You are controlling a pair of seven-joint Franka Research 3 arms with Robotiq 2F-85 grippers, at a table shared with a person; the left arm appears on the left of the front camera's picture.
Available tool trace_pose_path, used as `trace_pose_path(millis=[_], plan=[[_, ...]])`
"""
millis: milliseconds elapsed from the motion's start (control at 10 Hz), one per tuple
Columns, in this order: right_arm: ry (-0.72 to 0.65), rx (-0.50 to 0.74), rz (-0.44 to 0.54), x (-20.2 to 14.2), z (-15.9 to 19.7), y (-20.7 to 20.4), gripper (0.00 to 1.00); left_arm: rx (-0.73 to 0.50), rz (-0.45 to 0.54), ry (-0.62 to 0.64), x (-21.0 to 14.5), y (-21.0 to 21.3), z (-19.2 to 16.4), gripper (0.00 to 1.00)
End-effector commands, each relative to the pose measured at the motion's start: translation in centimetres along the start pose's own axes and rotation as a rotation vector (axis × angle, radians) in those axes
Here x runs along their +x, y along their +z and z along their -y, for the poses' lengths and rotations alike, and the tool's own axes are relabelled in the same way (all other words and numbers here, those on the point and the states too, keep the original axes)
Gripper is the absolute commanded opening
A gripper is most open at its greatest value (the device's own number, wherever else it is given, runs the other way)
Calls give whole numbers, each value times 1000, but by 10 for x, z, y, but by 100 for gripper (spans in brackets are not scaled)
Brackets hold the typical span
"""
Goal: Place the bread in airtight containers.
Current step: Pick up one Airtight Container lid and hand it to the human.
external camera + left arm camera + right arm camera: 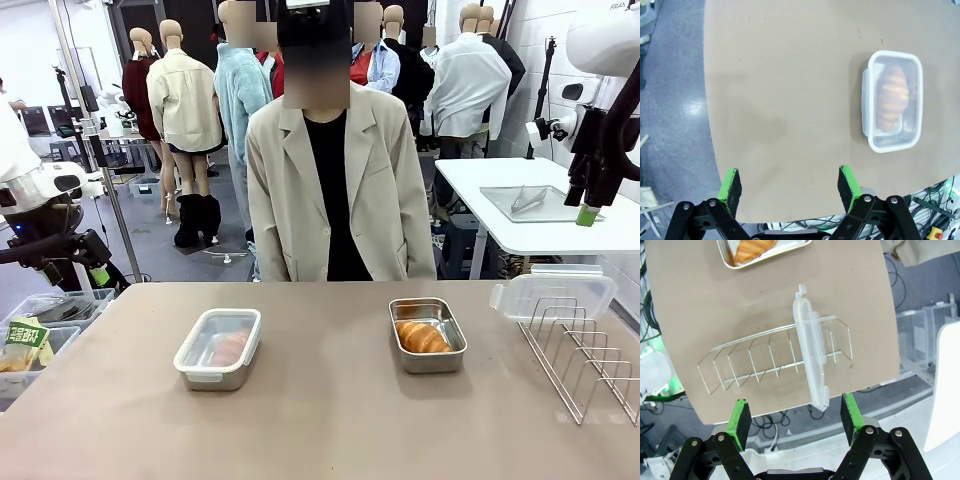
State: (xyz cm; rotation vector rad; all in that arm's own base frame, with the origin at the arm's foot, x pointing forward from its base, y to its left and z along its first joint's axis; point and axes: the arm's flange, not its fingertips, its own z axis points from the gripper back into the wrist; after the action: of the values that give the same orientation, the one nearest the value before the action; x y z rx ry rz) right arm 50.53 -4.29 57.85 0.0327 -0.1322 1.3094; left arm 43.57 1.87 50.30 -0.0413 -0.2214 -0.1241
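From the front I see a lidded pan at centre left with a roll inside, and an open pan at centre right holding another roll. A clear lid stands in the wire rack at right.

On the left wrist, my left gripper has its jaws wide over bare table, the lidded pan at upper right.

On the right wrist, my right gripper is spread wide, empty, below the rack and lid.
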Motion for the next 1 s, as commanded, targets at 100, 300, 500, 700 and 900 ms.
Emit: trace_pose_path(millis=[100,300,500,700,900], plan=[[-42,-66,27,0,9,-21,89,-3,2,2,0,1,-2,100],[-12,-84,1,0,25,-52,89,-3,2,2,0,1,-2,100],[10,34,-39,-1,35,-74,89,-3,2,2,0,1,-2,100],[15,90,-88,0,39,-100,89,-3,2,2,0,1,-2,100],[24,85,-73,-4,38,-117,89,-3,2,2,0,1,-2,100]])
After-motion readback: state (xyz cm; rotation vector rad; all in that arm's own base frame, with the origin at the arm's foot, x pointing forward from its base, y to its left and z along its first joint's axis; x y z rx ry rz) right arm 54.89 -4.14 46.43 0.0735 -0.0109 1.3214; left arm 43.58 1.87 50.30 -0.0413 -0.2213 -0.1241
